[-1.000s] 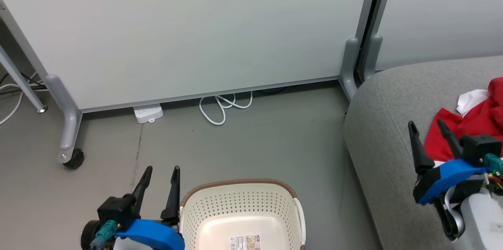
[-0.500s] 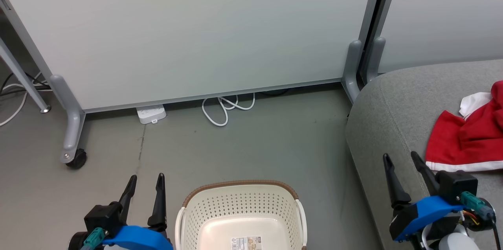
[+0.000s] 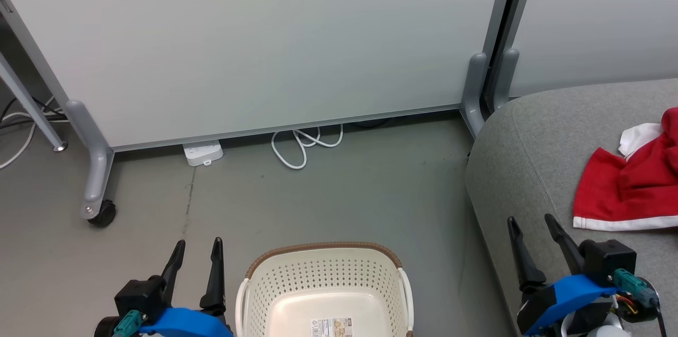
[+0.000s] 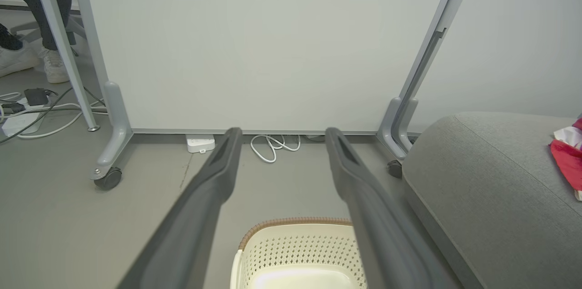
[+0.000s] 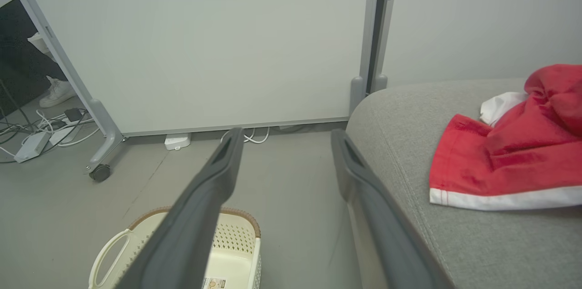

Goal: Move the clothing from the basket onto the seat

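Clothing point(image 3: 627, 188) lies on the seat point(image 3: 529, 146) beyond the spread right claw point(image 3: 529, 219); the spread left claw point(image 3: 198, 242) sits beside the basket point(image 3: 323, 273). The left wrist view catches a person's shoes point(image 4: 55, 67).

We see a grey floor point(image 3: 344, 194) with the cream basket point(image 3: 323, 248) standing upright on it, just left of the seat point(image 3: 529, 157). Further back, at the foot of the partition point(image 3: 265, 45), a white power strip point(image 3: 203, 153) and a looped white cable point(image 3: 302, 147) lie on the floor, and one partition leg rests on a black wheel point(image 3: 100, 216). The grey seat carries the red clothing point(image 3: 625, 194), crumpled, white trim towards us. It may be two pieces bunched together, but we cannot tell.
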Robot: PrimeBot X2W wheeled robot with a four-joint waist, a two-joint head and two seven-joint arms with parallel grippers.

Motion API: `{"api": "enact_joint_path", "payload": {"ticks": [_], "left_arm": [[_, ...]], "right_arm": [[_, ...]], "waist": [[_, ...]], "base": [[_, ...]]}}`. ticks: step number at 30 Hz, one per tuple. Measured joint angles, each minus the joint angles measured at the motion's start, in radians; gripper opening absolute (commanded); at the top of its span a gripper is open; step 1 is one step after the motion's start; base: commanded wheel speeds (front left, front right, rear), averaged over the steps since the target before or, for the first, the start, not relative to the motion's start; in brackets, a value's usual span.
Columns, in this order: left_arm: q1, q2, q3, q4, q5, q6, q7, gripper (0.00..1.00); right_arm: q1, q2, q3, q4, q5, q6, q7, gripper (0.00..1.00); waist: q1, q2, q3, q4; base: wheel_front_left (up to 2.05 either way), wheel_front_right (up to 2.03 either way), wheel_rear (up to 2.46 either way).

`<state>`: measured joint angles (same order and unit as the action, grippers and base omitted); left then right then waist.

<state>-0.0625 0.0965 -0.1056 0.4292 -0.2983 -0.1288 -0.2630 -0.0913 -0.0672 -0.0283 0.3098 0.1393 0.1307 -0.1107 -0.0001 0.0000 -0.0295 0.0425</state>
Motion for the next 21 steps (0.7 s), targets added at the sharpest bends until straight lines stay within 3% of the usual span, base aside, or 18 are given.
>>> {"api": "enact_joint_path", "payload": {"ticks": [12, 13, 21], "left_arm": [[0.0, 0.001, -0.011, 0.015, -0.011, 0.0, 0.0, 1.0], [0.003, -0.001, -0.01, 0.021, -0.011, 0.0, 0.001, 0.0], [0.065, -0.013, -0.01, 0.088, -0.012, 0.0, 0.008, 0.0]], "right_arm": [[0.009, 0.009, 0.003, -0.001, 0.003, 0.0, 0.005, 1.0], [0.011, 0.009, 0.003, 0.006, 0.004, 0.0, 0.005, 0.0], [0.051, 0.012, 0.004, 0.079, 0.004, 0.0, 0.013, 0.0]], "waist": [[0.0001, 0.0, 0.002, 0.004], [0.0002, 0.0, 0.001, 0.004], [0.0003, 0.0, 0.002, 0.004]], "base": [[0.0, 0.0, 0.0], [0.0, 0.0, 0.0], [0.0, 0.0, 0.0]]}}
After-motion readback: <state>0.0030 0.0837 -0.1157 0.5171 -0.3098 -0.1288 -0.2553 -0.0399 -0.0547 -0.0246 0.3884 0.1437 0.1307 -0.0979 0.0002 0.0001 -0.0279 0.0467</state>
